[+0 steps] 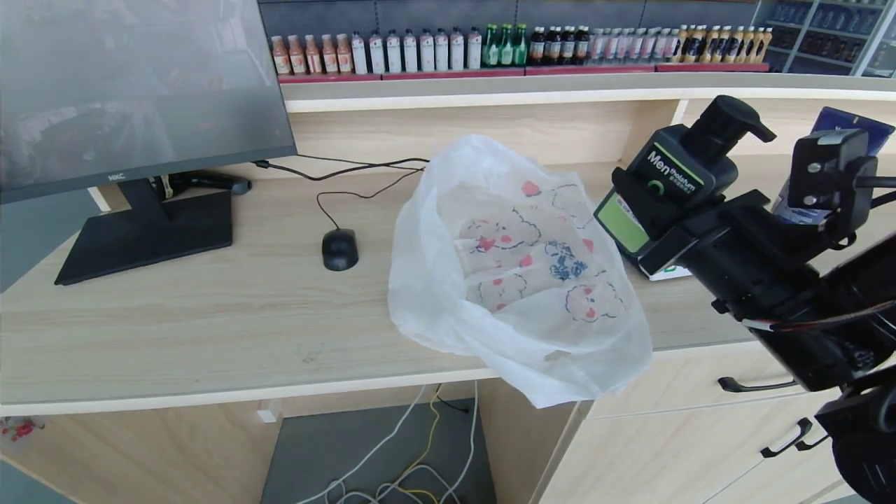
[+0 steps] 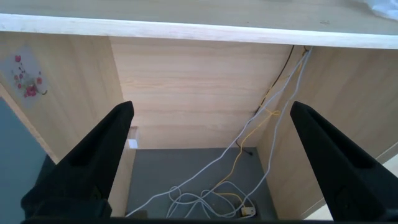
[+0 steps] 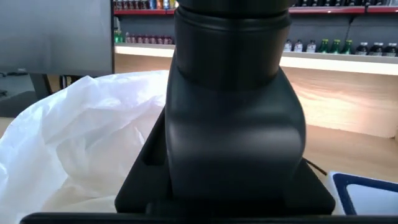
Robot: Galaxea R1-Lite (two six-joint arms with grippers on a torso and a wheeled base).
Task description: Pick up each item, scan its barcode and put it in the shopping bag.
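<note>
Checkout station with one item lifted. In front of the counter's edge, the left gripper (image 2: 208, 155) hangs with its jaws spread wide and nothing between them, facing the loose cables (image 2: 205, 186) in the recess below.

On the counter, from the left:
- a dark monitor (image 1: 133, 84) on its stand
- a black handheld scanner (image 1: 203, 183) lying behind that stand
- a mouse (image 1: 340, 249)
- the white shopping bag (image 1: 511, 266), slumped with its mouth open upward and one corner hanging over the front edge. Cartoon-printed material shows inside it, though it is unclear whether that is the bag's own print or a pack inside.

Just right of the bag, the right gripper (image 1: 640, 224) is clamped across the body of a black pump bottle (image 1: 672, 182). It holds the bottle tilted above the counter, pump head up and green label toward the bag. The right wrist view shows the bottle (image 3: 233, 124) close up, with the bag (image 3: 81, 137) just beyond it. A small white box (image 1: 665, 274) lies on the counter beneath the bottle, and a blue package (image 1: 850, 126) stands farther right.

Step in hand, as a judgement: the bottle is picked up and in transit. Whether its barcode has been read cannot be told. If it has not, the scanner lies well apart, across the bag. If it has, the next move calls for reaching the bag's open mouth, lowering the bottle in, and only then loosening the grip.
</note>
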